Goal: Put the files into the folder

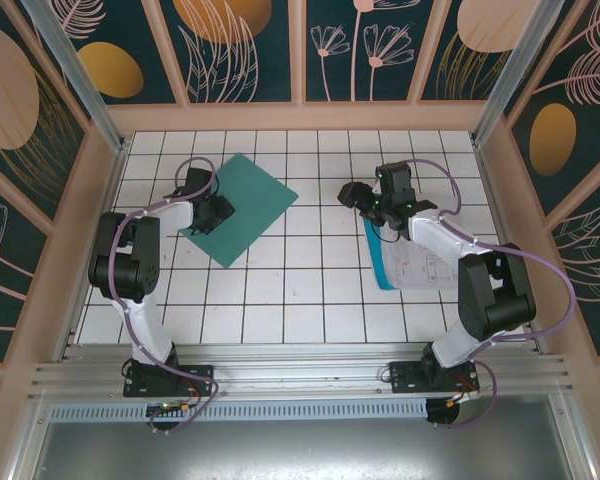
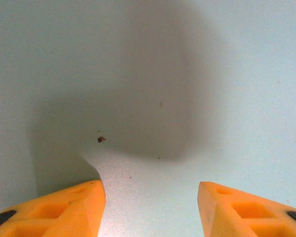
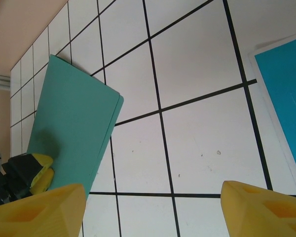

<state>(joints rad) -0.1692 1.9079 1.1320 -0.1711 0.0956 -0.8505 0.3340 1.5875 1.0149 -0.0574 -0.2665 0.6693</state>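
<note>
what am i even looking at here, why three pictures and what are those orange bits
Two robot arms are bolted at the near edge of a white tiled table. The overhead picture shows both; the other two come from cameras on each wrist, and the orange bits are each arm's own fingers. The left gripper sits open over the closed green folder, its fingers close above the cover. The right gripper is open, holding nothing, above bare tiles. The printed files lie beneath the right arm.
</note>
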